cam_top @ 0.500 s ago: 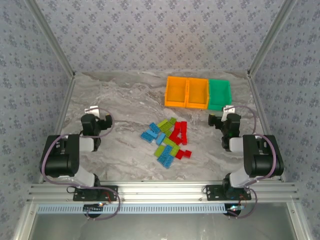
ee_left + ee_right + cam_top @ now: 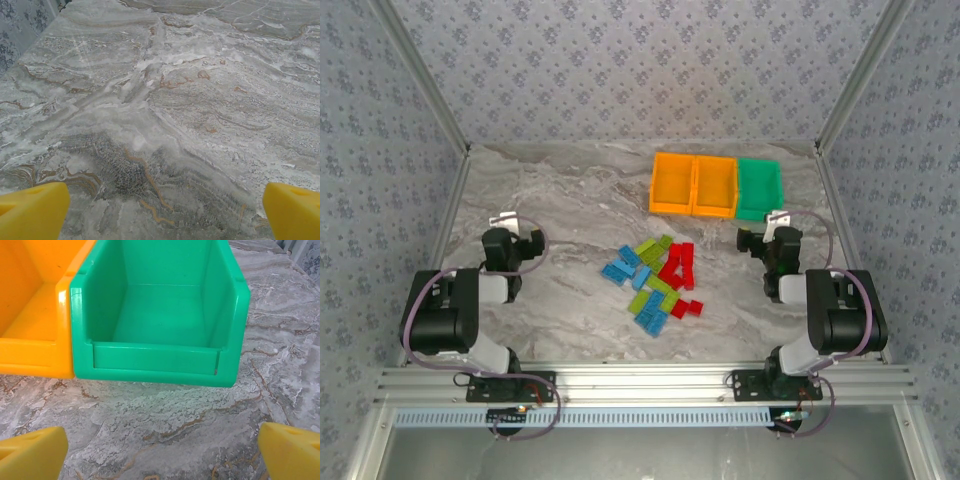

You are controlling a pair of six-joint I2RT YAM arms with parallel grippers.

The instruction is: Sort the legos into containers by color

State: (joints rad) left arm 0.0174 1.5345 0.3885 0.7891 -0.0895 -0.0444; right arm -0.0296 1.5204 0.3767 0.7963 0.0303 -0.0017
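1. So, starting at the near edge: both arms sit folded up on the counter (image 2: 560, 200). One is over on the left, the other on the right, and they're well apart from each other.
2. The left fingers (image 2: 31, 214) are spread wide apart. In the left wrist view the yellow tips sit at the two lower corners, with just grey marbled counter between them, so they're gripping nothing.
3. The right fingers (image 2: 292, 452) are spread wide too, also holding nothing. They point at the low front wall of the green bin (image 2: 155, 362), which sits just beyond them on the far side. An orange bin (image 2: 30, 357) touches the green one's left wall.
4. The legos (image 2: 655, 281) lie in a loose pile around the middle of the counter, between the two arms.
   - The blue ones (image 2: 617, 270) are mostly on the left and near sides.
   - The lime green ones (image 2: 650, 248) run through the middle.
   - The red ones (image 2: 681, 262) are bunched on the right.
   - Plenty of them touch each other, and I can't get an exact count from up top.
5. Farthest out, right of centre, the three containers stand in a row, packed side by side. From the left it's an orange one (image 2: 672, 183), then the other orange one, then the green one at the right end. The row stands apart from the pile, on its far side.
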